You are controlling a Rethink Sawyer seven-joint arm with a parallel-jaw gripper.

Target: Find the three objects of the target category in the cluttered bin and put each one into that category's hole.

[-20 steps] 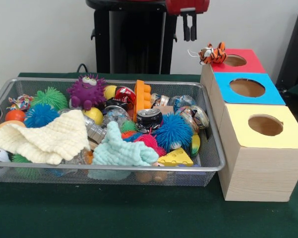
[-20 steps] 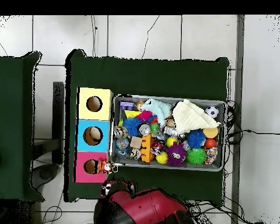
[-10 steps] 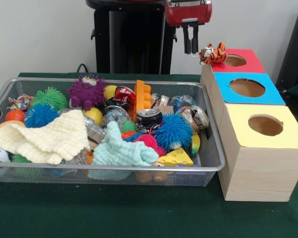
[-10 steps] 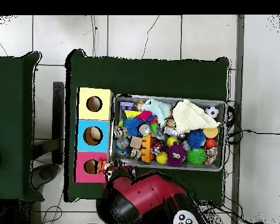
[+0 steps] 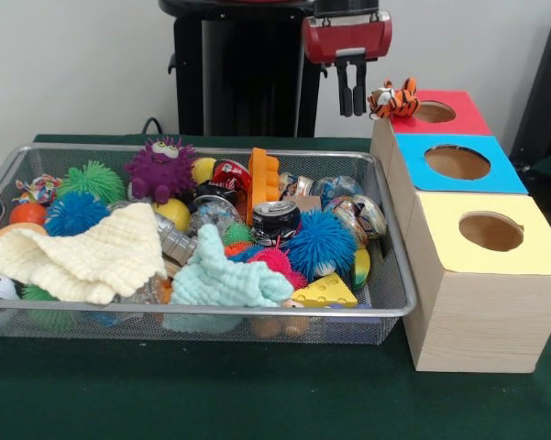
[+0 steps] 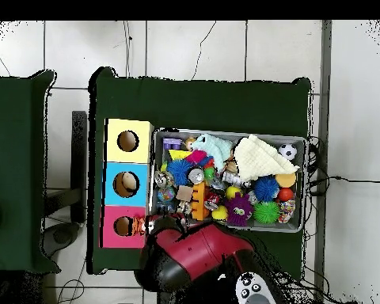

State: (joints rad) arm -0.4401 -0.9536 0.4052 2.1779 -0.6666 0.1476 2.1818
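The wire mesh bin sits at the left, heaped with toys; it also shows in the overhead view. It holds a purple fuzzy monster, an orange toothed block, a crushed can, a blue spiky ball, a cheese wedge, a cream cloth and a mint cloth. My gripper hangs shut and empty behind the bin's far right corner, just left of a small tiger toy. The tiger lies on the corner of the red box.
Three wooden boxes stand in a row right of the bin, each with a round hole: red, blue, yellow. In the overhead view my red arm covers the bin's near left corner. The black pedestal stands behind.
The gripper has come down from the top edge to beside the tiger toy. In the overhead view the arm has reached out from the base to the bin's corner.
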